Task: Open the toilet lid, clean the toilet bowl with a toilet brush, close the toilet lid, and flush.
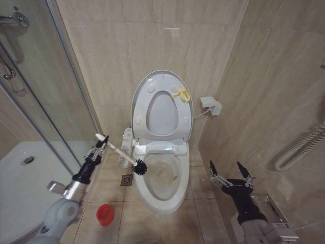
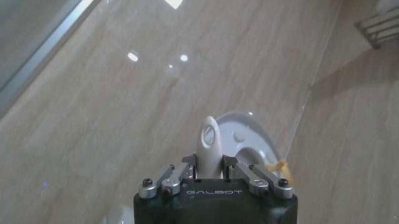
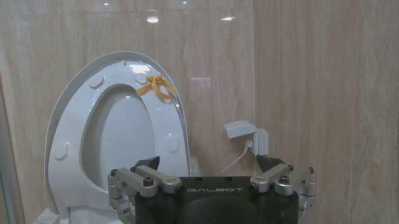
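The lid (image 1: pixel 162 109) stands raised against the wall with the seat, hiding the tank. The left gripper (image 1: pixel 99 147) clamps the brush (image 1: pixel 124 156) by its handle, bristle head at the bowl's (image 1: pixel 161 179) left rim; the handle tip blocks part of the left wrist view. The right gripper (image 1: pixel 232 173) hovers open right of the bowl, near the side wall. A red cup (image 1: pixel 103 214) sits on the floor.

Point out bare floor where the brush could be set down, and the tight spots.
Free: floor tiles between the toilet bowl and the open right hand. Crowded: the bowl's other side, where the left hand grips the toilet brush above a floor drain and red holder cup.
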Robot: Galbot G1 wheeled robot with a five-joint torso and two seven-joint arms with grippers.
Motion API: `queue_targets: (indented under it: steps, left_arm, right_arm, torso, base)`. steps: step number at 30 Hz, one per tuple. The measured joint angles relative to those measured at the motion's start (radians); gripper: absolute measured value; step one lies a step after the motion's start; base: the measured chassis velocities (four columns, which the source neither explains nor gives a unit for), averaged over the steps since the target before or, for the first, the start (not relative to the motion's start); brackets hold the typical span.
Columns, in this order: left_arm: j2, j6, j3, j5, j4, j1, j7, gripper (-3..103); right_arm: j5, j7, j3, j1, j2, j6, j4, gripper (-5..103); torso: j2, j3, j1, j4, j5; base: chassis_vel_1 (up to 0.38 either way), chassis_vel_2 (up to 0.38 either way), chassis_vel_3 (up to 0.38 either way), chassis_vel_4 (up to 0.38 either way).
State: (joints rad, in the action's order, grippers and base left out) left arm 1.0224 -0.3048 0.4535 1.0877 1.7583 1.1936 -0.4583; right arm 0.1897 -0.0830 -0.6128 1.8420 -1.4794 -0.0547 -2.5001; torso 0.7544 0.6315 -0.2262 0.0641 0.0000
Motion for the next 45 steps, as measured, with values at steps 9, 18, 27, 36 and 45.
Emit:
queue_targets:
  steps: [9, 18, 27, 36, 45]
  left_arm:
    - [0.064, -0.029, -0.118, -0.053, -0.131, -0.127, -0.023, 26]
    - [0.12, -0.077, -0.281, -0.153, -0.334, -0.275, -0.025, 26]
    - [0.144, -0.108, -0.425, -0.226, -0.501, -0.375, -0.022, 26]
    - [0.147, -0.124, -0.49, -0.289, -0.602, -0.401, -0.026, 26]
    - [0.164, -0.124, -0.551, -0.371, -0.702, -0.472, -0.03, 26]
  right_arm:
    - [0.0, 0.0, 0.0, 0.0, 0.0, 0.0, 0.0, 100]
    - [0.0, 0.0, 0.0, 0.0, 0.0, 0.0, 0.0, 100]
    - [0.0, 0.0, 0.0, 0.0, 0.0, 0.0, 0.0, 100]
    - [0.0, 0.0, 0.0, 0.0, 0.0, 0.0, 0.0, 100]
    - [0.0, 0.0, 0.0, 0.0, 0.0, 0.0, 0.0, 100]
  torso:
    - [0.0, 0.0, 0.0, -0.0002, 0.0002]
    - [0.0, 0.0, 0.0, 0.0, 0.0001]
    - [0.0, 0.0, 0.0, 0.0001, 0.0001]
    - [0.0, 0.0, 0.0, -0.0001, 0.0001]
    - [0.0, 0.0, 0.0, 0.0001, 0.0002]
  base:
    - [0.0, 0.0, 0.0, 0.0]
    - [0.0, 0.0, 0.0, 0.0]
    - [0.0, 0.0, 0.0, 0.0]
    - [0.0, 0.0, 0.0, 0.0]
    - [0.0, 0.0, 0.0, 0.0]
